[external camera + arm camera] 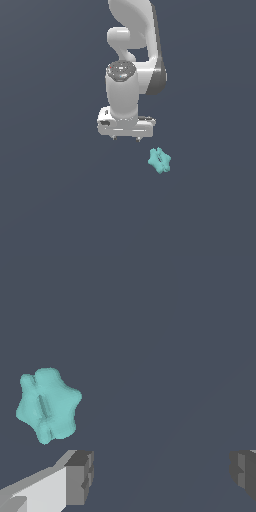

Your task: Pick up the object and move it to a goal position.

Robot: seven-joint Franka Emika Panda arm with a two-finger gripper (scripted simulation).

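Nearest the wrist camera: two grey fingertips [80, 478], spread wide apart, nothing between them. Released, then, and holding nothing. White finger body behind the one pad, dark pad only for the other at the frame edge.

Outward from the pads: the object [48, 404], a small teal knobby piece with rounded lobes and a groove down its middle, lying on the plain dark floor [165, 331]. Off to one side of the open gap, beyond the nearer finger, not lined up between the pads. No contact.

From the exterior view: gripper [126, 137] pointing straight down under the white arm [131, 60], short finger stubs parted. Object [160, 160] lower in the picture and toward the exterior view's right of the gripper, near but apart. Height of the gripper above the floor hard to judge from this angle.

Progress, as a judgement: very early. Nothing grasped, nothing lifted. Still to do: shift sideways until the piece sits between the pads, descend, close, lift, carry. No goal marker visible in either view, so the destination cannot be placed. Lobed shape likely to want a grip across its narrow waist, or risk of a pad slipping off a rounded lobe.
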